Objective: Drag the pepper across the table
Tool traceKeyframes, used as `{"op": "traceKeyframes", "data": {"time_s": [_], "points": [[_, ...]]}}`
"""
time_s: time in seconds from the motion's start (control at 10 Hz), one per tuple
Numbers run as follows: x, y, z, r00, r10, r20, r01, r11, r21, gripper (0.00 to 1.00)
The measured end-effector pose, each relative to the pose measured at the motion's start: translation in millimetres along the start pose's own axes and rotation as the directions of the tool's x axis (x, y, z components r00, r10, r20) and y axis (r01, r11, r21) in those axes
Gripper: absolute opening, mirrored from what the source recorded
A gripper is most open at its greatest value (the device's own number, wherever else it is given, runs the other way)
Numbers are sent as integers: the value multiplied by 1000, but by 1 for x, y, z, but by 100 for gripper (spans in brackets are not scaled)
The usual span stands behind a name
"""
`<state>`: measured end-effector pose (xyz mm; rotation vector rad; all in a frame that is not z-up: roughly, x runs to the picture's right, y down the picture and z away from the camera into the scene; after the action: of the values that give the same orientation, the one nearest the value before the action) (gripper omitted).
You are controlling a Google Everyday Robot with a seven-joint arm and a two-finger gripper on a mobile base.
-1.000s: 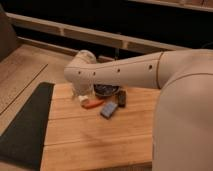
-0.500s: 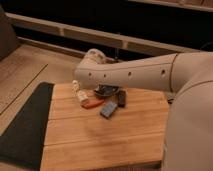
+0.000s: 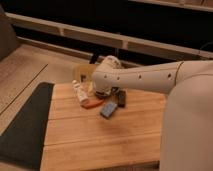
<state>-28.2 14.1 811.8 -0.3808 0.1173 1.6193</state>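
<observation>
The pepper [image 3: 93,105], a slim red-orange piece, lies on the light wooden table [image 3: 100,142] near its back left part. My gripper [image 3: 85,96] hangs from the white arm's wrist behind and to the right of the pepper. One white finger [image 3: 79,93] hangs well above the wood, and the other is mostly hidden under the wrist. The gripper is open, and the pepper lies well below its fingertips, not clamped.
A blue-grey block [image 3: 107,110] lies just right of the pepper, with a black rectangular object [image 3: 121,98] behind it. A dark grey mat [image 3: 25,127] borders the table's left edge. A tan object [image 3: 83,74] stands at the back edge. My white arm [image 3: 150,77] spans the right side.
My arm's wrist has shifted to the right over the table's back part. The pepper, the block and the black object stay about where they were.
</observation>
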Motion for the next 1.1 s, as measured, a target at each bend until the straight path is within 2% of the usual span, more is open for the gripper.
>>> {"op": "traceKeyframes", "data": {"time_s": [0.2,0.4,0.7,0.9,1.1], "points": [[-6,-9,18,1000,20,-1,-20,1000,-17,65],[-2,-7,38,999,40,-29,-42,998,-50,65],[4,-2,61,997,42,-67,-48,996,-77,65],[6,-2,68,995,53,-84,-59,995,-75,65],[6,-3,67,995,54,-83,-60,995,-75,65]]}}
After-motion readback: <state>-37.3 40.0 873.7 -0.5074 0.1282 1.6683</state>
